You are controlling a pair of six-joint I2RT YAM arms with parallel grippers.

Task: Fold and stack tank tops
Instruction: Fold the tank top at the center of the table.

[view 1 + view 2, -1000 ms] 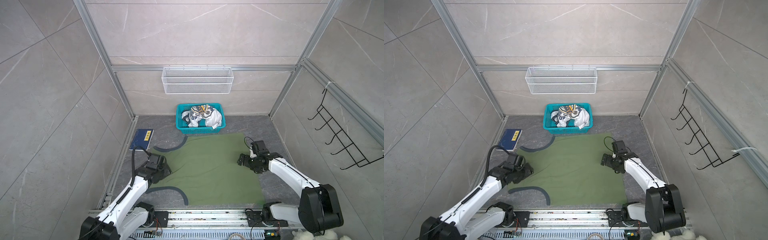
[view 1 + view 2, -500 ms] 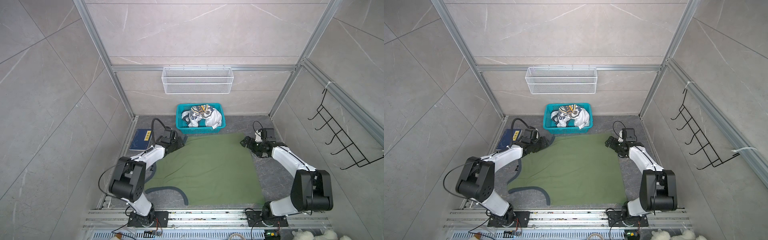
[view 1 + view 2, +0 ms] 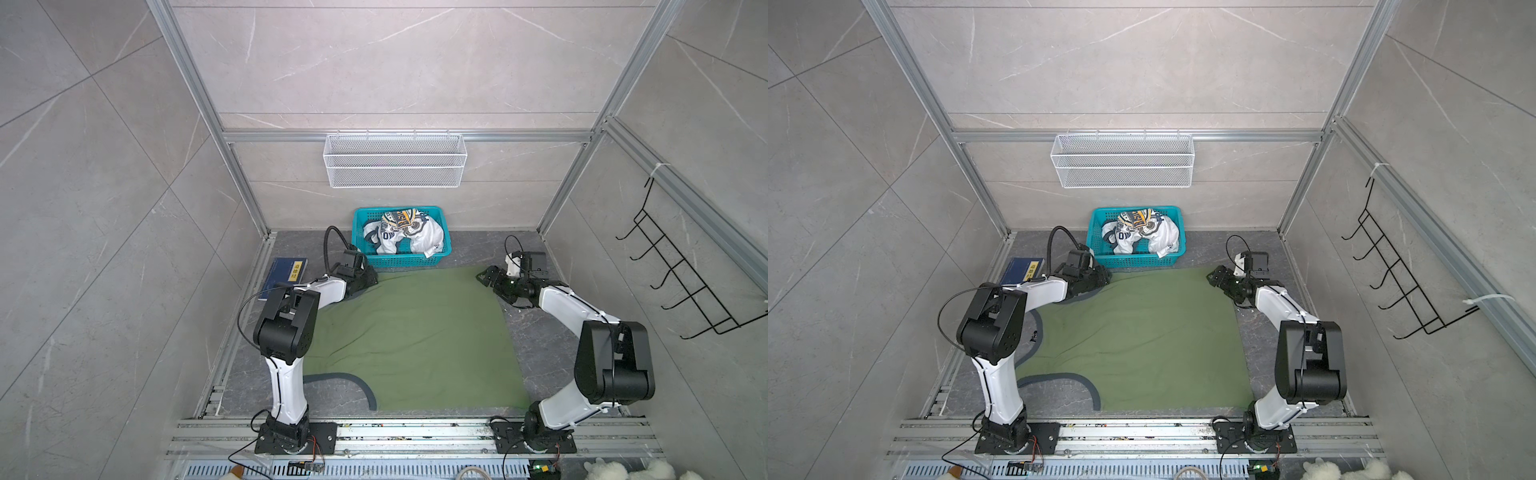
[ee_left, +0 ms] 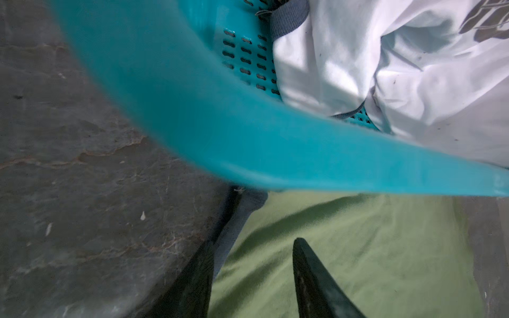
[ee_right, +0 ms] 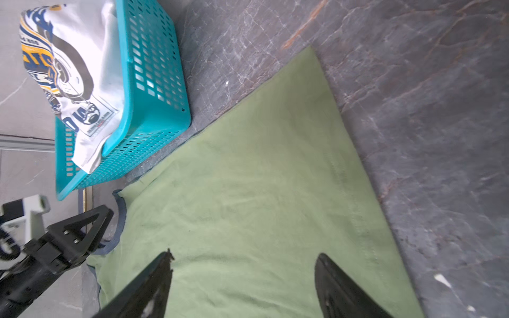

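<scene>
The left gripper (image 4: pixel 254 242) has its jaws parted, low over the trimmed corner of the olive tank top (image 3: pixel 411 332), clasping nothing. The right gripper (image 5: pixel 244 253) gapes wider over the cloth's upper right corner. That top lies spread flat mid-frame in both top views. Just above it, the teal basket (image 3: pixel 399 261) holds the crumpled white tank top (image 3: pixel 419 241).

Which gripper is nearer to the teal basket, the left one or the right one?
Left. The left gripper is at a front corner of the teal basket, over the green tank top. The right gripper is apart from it, at the shirt's other far corner.
</scene>
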